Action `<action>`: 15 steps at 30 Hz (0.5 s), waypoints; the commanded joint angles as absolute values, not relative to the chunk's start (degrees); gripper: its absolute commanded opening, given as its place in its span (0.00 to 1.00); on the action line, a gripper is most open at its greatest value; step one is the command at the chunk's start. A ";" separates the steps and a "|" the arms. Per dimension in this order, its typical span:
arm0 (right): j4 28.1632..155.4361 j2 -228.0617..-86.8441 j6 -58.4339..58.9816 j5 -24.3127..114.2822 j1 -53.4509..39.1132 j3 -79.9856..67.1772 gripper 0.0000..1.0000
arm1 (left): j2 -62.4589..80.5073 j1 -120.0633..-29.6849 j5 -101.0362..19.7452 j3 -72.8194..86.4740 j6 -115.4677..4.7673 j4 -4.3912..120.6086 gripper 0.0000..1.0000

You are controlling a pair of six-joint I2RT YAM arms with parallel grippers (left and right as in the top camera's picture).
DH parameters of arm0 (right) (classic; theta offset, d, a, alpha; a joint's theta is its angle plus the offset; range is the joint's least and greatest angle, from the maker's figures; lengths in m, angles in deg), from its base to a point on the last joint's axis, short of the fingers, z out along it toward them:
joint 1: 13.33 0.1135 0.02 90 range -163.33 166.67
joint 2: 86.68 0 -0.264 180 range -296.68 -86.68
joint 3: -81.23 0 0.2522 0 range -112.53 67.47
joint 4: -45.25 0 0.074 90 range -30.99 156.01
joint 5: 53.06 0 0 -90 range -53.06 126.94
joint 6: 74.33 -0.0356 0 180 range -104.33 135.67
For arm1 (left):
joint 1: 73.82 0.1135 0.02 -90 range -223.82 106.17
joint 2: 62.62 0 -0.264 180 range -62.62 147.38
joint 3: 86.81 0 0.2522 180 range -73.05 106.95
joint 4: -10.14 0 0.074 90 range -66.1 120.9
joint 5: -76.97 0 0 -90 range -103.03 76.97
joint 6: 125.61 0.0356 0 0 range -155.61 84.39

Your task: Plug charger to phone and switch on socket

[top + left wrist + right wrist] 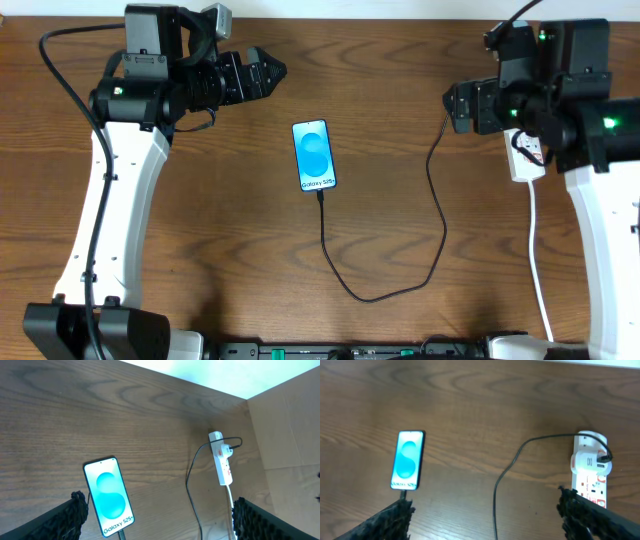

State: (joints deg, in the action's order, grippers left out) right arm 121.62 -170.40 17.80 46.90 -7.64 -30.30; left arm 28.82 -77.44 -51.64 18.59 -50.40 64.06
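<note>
Left gripper: spread wide and holding nothing; its black ribbed fingers sit at the two lower corners of the left wrist view. Between them lies the slim rectangular smartphone with the light blue swirl screen, flat and face up on the brown wooden table. Right gripper: likewise wide apart and empty, fingers clear of everything. The white elongated power strip with red switch marks lies just beside its right finger and is partly hidden under the right arm from overhead. The long thin black charger cable has its black plug seated near the strip's rounded end. It then loops across the table, and its tip meets the phone's lower edge. Switch position cannot be read. A thick white cord runs from the strip toward the arm bases.
</note>
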 commanded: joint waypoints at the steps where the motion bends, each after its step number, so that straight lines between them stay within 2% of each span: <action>1: 121.91 -167.71 18.09 46.29 -7.29 -31.20 0.95 | 28.36 -77.33 -51.31 19.18 -49.83 64.17 0.93; 2: 122.13 -167.10 18.09 46.26 -7.29 -31.22 0.99 | 28.36 -77.33 -51.31 19.18 -49.85 64.17 0.93; 15: 127.35 -163.85 18.09 43.07 -7.33 -31.20 0.99 | 28.36 -77.33 -51.31 19.18 -49.85 64.17 0.93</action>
State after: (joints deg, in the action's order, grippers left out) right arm 126.45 -164.24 17.85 43.73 -7.64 -30.30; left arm 28.82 -77.46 -51.64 18.59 -50.40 64.06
